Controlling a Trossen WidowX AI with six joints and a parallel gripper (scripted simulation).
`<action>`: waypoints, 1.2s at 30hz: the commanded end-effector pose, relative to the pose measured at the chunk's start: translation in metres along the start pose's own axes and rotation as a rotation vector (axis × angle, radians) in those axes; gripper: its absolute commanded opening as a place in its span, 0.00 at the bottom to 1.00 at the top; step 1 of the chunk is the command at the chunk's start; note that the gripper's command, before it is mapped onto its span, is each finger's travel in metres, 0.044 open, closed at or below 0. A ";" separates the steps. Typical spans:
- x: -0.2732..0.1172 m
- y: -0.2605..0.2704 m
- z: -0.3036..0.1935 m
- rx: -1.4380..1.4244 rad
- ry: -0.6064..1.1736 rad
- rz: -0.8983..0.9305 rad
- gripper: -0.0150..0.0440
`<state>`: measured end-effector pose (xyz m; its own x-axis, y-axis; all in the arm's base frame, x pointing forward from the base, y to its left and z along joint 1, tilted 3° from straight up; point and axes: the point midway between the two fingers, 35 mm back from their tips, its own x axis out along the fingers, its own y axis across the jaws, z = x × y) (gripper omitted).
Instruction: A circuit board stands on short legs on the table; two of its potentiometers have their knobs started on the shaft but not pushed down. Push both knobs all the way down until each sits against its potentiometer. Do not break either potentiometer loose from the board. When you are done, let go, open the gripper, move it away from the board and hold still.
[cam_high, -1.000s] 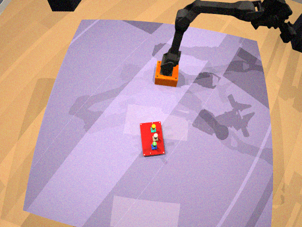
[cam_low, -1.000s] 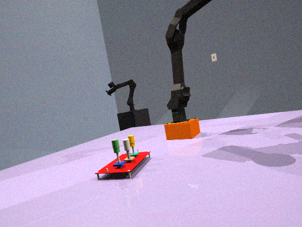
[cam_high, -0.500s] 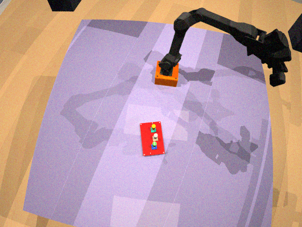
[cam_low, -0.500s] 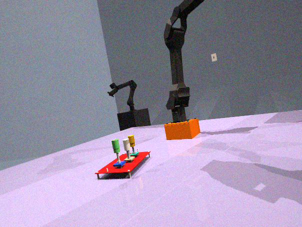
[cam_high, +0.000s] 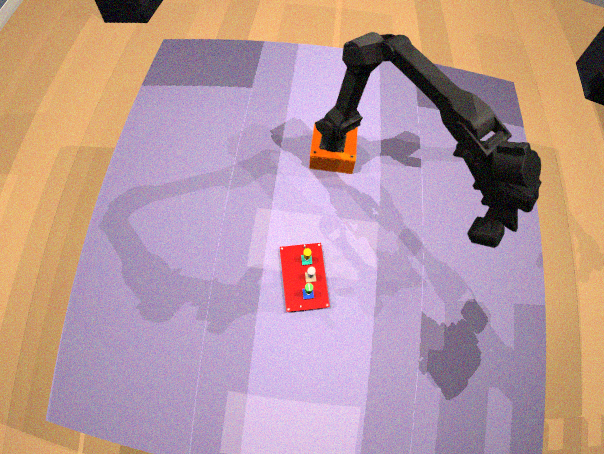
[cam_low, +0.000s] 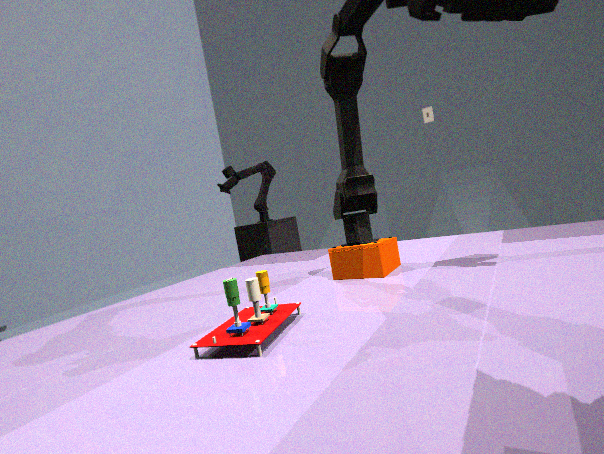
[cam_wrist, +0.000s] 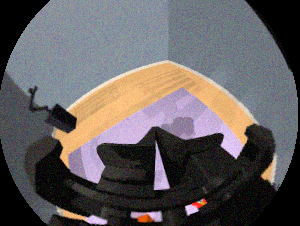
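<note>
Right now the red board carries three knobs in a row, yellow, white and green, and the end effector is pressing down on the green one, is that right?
Not quite. The red board does carry a yellow knob, a white knob and a green knob in a row, but the end effector touches none of them. The top view shows it shut, well off to the board's side.

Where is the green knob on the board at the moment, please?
In the top view the green knob sits over the blue potentiometer at the red board's near end, beside the white knob.
</note>
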<state>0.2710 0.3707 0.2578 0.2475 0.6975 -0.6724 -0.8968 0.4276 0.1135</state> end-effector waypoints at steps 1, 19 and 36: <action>0.000 -0.052 -0.037 0.066 0.104 -0.101 0.25; -0.069 -0.203 -0.213 0.401 0.536 -0.376 0.25; -0.132 -0.225 -0.322 0.630 0.785 -0.401 0.25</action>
<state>0.3268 0.0005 0.0893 -0.0019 -0.0191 -0.9998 -0.3948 0.9186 -0.0168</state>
